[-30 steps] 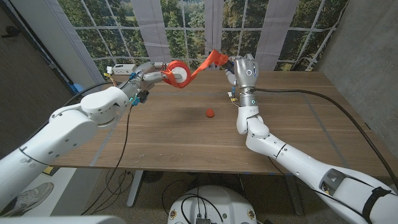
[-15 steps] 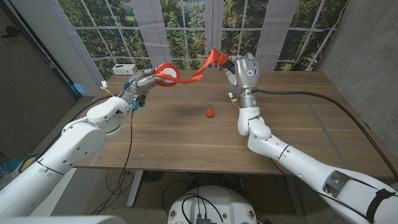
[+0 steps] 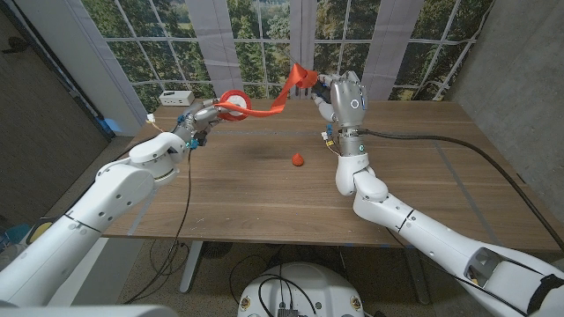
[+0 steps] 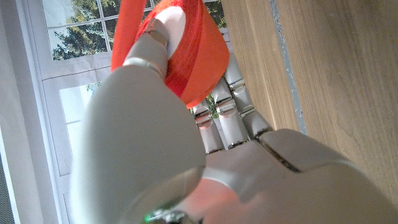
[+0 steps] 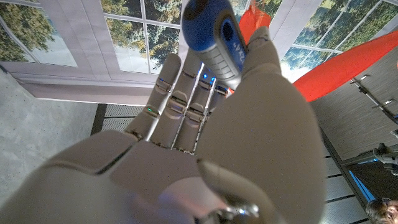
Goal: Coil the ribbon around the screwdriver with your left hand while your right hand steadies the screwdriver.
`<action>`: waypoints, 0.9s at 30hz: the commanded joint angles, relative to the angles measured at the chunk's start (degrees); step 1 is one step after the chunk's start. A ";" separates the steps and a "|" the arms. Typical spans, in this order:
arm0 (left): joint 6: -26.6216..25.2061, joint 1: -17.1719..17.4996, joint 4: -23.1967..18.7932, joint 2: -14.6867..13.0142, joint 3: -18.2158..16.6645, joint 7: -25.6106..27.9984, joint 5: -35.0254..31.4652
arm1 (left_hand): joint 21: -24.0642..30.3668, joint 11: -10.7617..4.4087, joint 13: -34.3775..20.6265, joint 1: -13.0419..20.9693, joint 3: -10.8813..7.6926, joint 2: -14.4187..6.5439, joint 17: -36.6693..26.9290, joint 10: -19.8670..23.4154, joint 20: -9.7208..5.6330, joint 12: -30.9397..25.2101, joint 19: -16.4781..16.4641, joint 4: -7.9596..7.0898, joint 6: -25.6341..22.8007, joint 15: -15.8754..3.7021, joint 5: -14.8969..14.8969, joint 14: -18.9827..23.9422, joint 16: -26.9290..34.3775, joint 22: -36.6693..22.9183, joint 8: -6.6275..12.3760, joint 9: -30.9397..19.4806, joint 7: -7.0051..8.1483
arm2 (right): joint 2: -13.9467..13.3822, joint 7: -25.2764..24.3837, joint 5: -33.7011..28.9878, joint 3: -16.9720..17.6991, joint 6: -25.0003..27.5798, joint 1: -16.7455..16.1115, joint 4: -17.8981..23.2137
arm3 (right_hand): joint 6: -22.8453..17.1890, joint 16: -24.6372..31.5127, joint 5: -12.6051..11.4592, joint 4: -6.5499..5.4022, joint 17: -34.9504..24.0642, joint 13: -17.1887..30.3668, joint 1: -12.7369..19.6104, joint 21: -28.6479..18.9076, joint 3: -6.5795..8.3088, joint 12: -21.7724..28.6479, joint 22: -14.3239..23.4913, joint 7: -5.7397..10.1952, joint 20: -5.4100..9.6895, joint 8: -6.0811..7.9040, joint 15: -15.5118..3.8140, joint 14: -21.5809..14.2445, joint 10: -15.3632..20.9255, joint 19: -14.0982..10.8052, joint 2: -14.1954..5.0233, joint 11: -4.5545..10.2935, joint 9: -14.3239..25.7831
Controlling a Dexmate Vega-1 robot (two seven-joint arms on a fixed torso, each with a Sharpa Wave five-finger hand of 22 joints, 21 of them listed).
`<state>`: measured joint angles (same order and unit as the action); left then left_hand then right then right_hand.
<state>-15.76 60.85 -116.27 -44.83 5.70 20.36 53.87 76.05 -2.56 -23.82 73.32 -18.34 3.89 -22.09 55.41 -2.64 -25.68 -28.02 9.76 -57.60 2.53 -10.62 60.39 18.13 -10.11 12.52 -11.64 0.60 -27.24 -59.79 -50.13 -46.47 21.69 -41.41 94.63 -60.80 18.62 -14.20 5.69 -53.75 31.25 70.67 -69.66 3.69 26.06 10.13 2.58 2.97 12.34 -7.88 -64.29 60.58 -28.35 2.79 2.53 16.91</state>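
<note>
The ribbon [image 3: 264, 104] is a bright orange-red band strung through the air above the far side of the wooden table [image 3: 264, 189], in the upper middle of the head view, running from a roll [image 3: 233, 99] on the left up to a bunched end near the right hand [image 3: 346, 99]. The left hand [image 3: 204, 114] grips that roll, held up off the table at the upper left of centre; from the left wrist view the fingers [image 4: 227, 109] wrap round the orange roll [image 4: 193, 53] and the thumb presses on its white core, with the loose band leading away past the window. The right hand stands raised at the upper middle of the head view, back toward the camera, closed around the screwdriver [image 5: 214, 37]; the right wrist view shows its blue and black handle clamped between thumb and fingers, with orange ribbon [image 5: 348, 65] passing just behind the hand. Whether the band is actually wound round the tool's shaft I can't make out. A small red object [image 3: 298, 159] sits on the table near the centre, below both hands and well apart from them. Behind the table are large windows [image 3: 264, 26] with trees outside, and a white box [image 3: 175, 96] sits at the table's far left corner.
</note>
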 commanded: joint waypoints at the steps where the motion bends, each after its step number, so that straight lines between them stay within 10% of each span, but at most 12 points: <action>1: -4.29 -6.74 1.28 -0.80 2.20 2.00 0.11 | 0.29 -1.09 -15.18 7.14 -0.86 -7.66 -22.07 1.68 -1.50 0.23 -0.18 -0.40 -4.82 -16.03 -0.45 15.62 0.41 -0.06 0.16 -3.90 -4.02 | -0.54 -0.79 -2.14 -1.23 -5.03 -0.49 0.01 | -3.08 -0.22 -0.24 -0.12 -0.24 0.84 10.57 -0.28 0.00 0.31 0.10 2.87 8.16 0.24 -4.85 -4.53 0.41 0.03 -10.62 0.16 0.19; 27: -17.84 -24.53 -0.13 -2.52 7.79 2.59 -0.64 | 0.29 -1.17 -15.34 7.14 -0.80 -7.66 -22.33 1.92 -1.40 0.69 -0.13 -0.42 -5.01 -16.03 -0.44 15.84 0.03 -0.05 0.09 -3.91 -4.11 | -1.27 2.33 -10.02 -4.91 -9.30 0.21 -1.08 | -2.98 -0.50 -0.29 -0.16 -0.42 1.05 10.65 -0.28 -0.13 -0.02 0.10 3.22 8.25 0.14 -4.91 -4.48 0.52 0.42 -10.63 0.12 0.18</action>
<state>-28.35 43.54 -114.81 -46.64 11.87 22.55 53.35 76.05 -2.97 -23.85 73.32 -18.34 3.88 -22.11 55.80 -2.63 -25.06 -28.03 9.76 -57.98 2.48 -10.85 60.48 18.14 -10.11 12.35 -11.66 0.61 -28.64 -59.36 -56.82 -49.93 12.77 -41.71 94.99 -60.80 18.40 -14.12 5.75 -54.06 31.76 70.83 -69.66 3.47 26.00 10.14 2.58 2.64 12.16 -7.88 -64.29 60.69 -28.03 2.95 2.67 16.90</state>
